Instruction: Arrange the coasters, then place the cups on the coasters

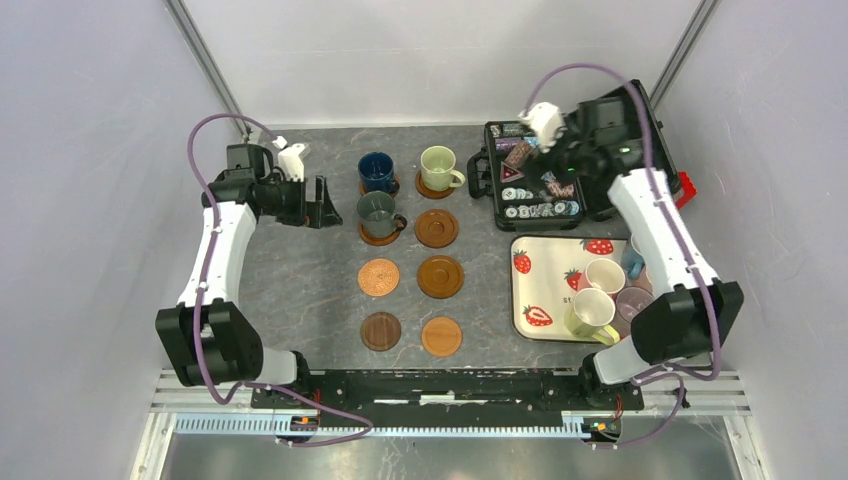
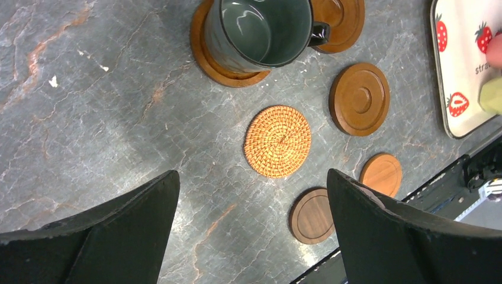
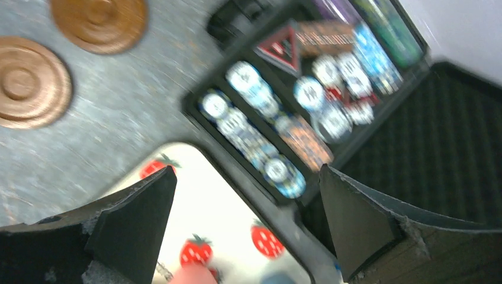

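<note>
Both arms' jaws open, empty.
Lift a cup from the tray by its rim; set it gently on a bare coaster.

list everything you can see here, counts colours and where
coasters: eight, orange to dark brown, two columns of four, mid-table
tray: one, white with red strawberries, near right
cups: three on far coasters, dark blue, pale green, grey-green; at least four more on the tray, partly hidden by the right arm
chip case: one, black, open, far right
left gripper: open, empty, left of the coasters
right gripper: open, empty, over the chip case
</note>
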